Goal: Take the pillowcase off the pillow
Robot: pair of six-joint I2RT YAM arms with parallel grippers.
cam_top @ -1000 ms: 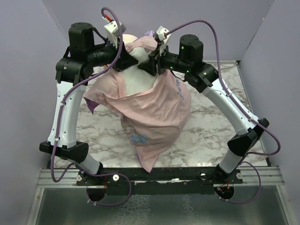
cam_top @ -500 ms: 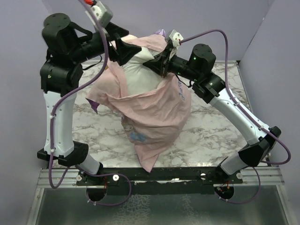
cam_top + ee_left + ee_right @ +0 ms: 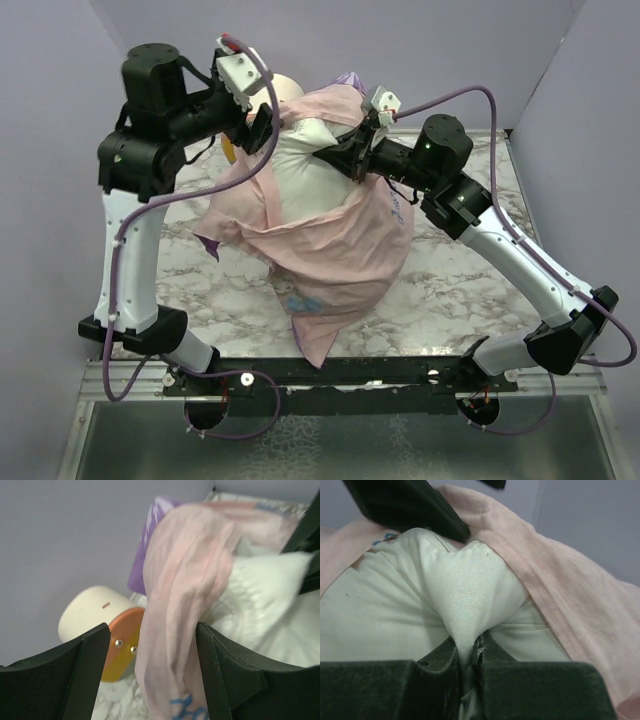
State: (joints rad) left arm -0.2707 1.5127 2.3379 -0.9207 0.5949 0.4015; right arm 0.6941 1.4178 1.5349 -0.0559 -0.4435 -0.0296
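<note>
The pillowcase (image 3: 340, 240), pale pink side out, hangs loosely around the white pillow (image 3: 310, 165), which stands up in the middle of the table. My right gripper (image 3: 347, 155) (image 3: 470, 655) is shut on a pinched corner of the pillow (image 3: 395, 605), with the pillowcase hem (image 3: 560, 595) lying beside it. My left gripper (image 3: 262, 125) (image 3: 152, 665) is open at the pillow's upper left. A hanging fold of the pillowcase (image 3: 175, 620) lies between its fingers (image 3: 85, 675) and touches the right one.
A cream-and-orange round drawer unit (image 3: 285, 88) (image 3: 100, 625) stands behind the pillow by the back wall. The marble table (image 3: 470, 270) is enclosed by purple walls at the back and sides. A black rail runs along the near edge.
The left gripper opened, swung up and left, then came back to the pillowcase edge. The right gripper closed on the pillow's corner and its arm shifted slightly right.
</note>
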